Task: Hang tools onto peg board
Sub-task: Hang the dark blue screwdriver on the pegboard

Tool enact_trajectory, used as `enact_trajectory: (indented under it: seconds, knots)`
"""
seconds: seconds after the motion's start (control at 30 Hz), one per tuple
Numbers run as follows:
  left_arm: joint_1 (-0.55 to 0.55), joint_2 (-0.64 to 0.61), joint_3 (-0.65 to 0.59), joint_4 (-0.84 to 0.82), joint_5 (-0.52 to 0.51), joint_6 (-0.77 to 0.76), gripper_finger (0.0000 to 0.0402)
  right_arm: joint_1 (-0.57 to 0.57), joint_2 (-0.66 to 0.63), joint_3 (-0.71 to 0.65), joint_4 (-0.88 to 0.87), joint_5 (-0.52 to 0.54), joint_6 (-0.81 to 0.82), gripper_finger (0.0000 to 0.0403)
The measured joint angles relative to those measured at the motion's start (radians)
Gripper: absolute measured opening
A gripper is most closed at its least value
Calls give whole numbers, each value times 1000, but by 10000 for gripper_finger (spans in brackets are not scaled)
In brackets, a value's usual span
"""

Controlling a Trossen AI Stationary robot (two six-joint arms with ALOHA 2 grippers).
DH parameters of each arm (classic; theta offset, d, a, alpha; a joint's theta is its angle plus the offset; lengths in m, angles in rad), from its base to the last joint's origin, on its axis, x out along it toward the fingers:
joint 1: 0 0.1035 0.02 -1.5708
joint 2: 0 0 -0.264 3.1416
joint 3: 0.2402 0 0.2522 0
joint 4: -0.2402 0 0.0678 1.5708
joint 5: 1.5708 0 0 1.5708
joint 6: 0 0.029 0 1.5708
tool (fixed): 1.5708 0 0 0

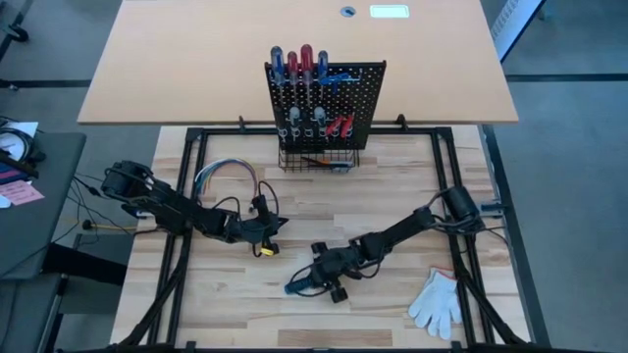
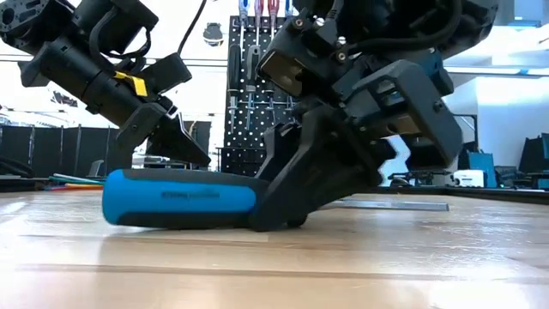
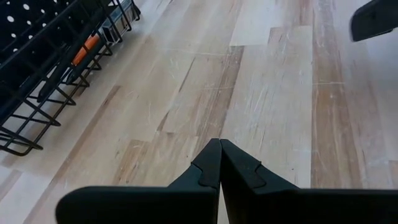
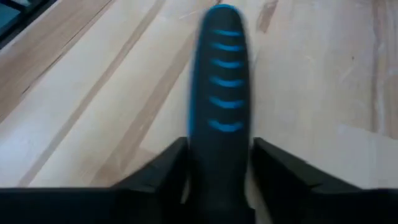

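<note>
Blue-handled screwdriver (image 2: pixel 180 199) lies flat on the wooden table (image 1: pixel 392 314), toward 6 o'clock of the high view and well apart from the peg board (image 1: pixel 324 103), which stands upright at 12 o'clock with 4 screwdrivers already in its top rings and red pliers (image 1: pixel 340 125) hanging lower down. The right gripper (image 1: pixel 316 277) has its 2 fingers on either side of the handle, hugging its flanks in the wrist view; from table height the fingertips sit right down at the wood, so I'd call it still closing on the screwdriver, though the tool has not left the table.

The left gripper (image 1: pixel 263 227) hangs near 11 o'clock of the screwdriver, clenched on nothing, its fingers pressed together over bare wood. Beside it lies a looped bundle of coloured wires (image 1: pixel 224 175), and a white glove (image 1: pixel 437 302) rests at 4 o'clock near the table's corner.

My worry is the grip itself. The fingers are closing on the handle toward 1 end, so the long blue part sticks out past them; on lifting, the tool could pivot or slide in the pads if the hold is loose. A tilted screwdriver would then meet its ring crooked and could knock the tools already hung. The left arm also sits close enough to crowd the path toward the board.
</note>
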Motion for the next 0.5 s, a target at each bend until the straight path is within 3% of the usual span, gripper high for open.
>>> enact_trajectory:
  seconds: [0.03,0.17,0.37,0.5]
  knots:
    - [0,0,0,-2,0,0,0,-6,0,0,-5,0,12,123]
    - [-3,0,0,-5,0,0,0,-22,-39,-22,-27,50,23,122]
    - [-17,0,0,-10,0,0,0,-8,-275,-203,9,383,26,122]
    - [-18,0,0,-1,0,0,0,28,-478,-423,232,539,40,122]
